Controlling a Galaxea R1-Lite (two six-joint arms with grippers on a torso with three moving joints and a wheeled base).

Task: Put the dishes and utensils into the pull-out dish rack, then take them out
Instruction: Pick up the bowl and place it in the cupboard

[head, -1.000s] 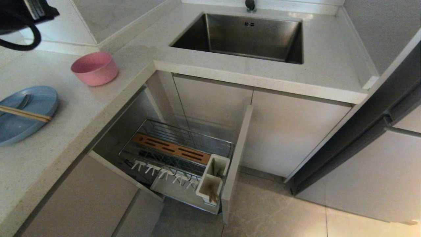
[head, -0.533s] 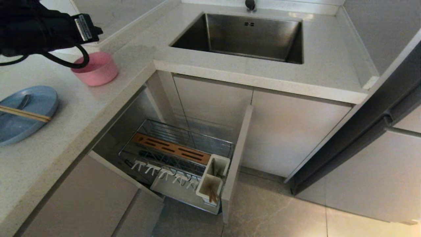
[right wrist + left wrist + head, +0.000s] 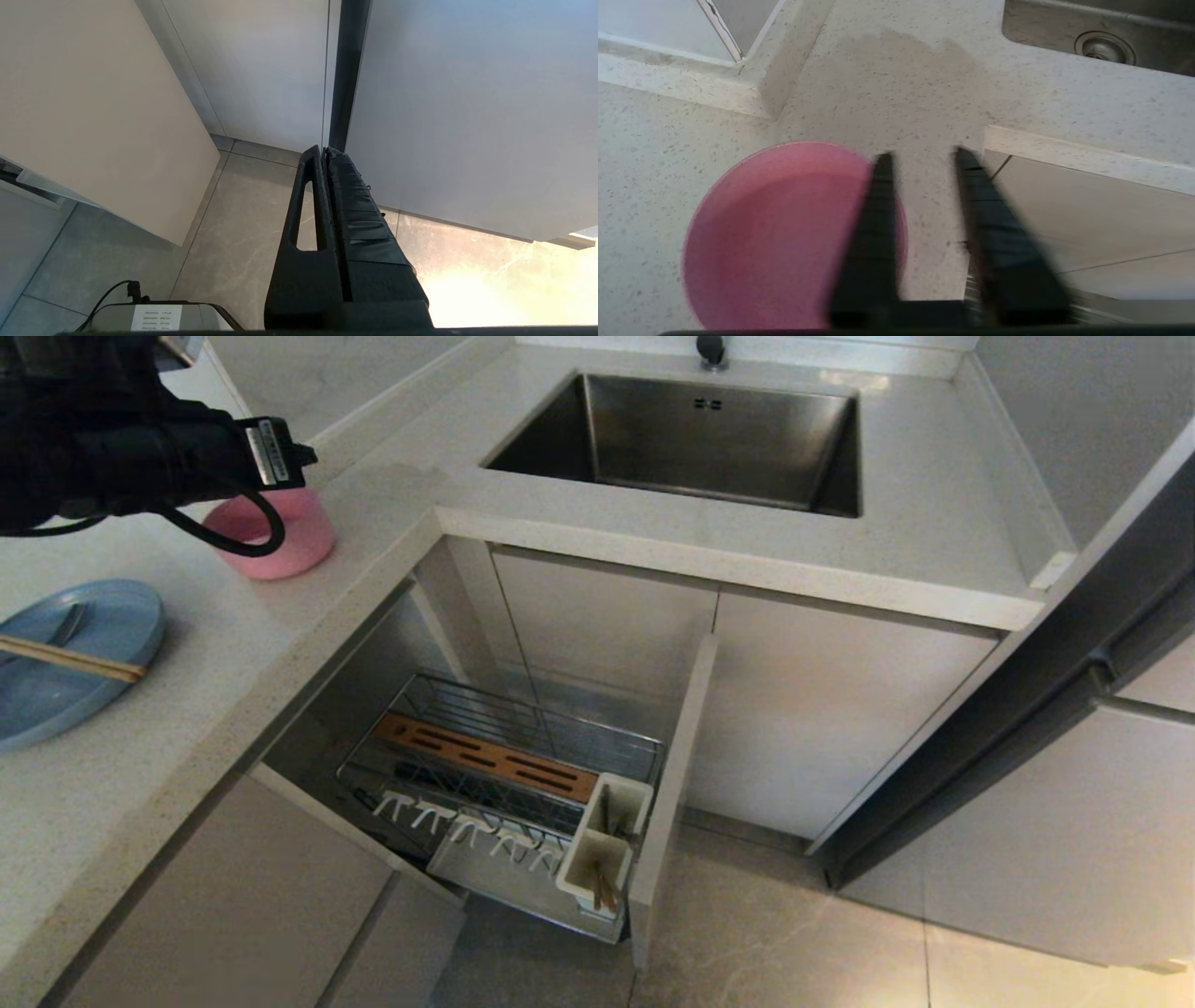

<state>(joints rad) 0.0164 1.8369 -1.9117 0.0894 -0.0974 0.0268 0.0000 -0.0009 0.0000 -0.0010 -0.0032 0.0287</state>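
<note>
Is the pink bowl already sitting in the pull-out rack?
No, the pink bowl stands on the counter under the left arm, and the pull-out rack below holds no dishes.

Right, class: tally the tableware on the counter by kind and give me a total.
Bowl: 1, pink
Plate: 1, blue
Pair of chopsticks: 1, lying across the plate
Spoon: 1, on the plate
Total: 4

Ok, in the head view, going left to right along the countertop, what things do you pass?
Blue plate with the chopsticks across it → pink bowl, the left arm above it → steel sink.
</note>
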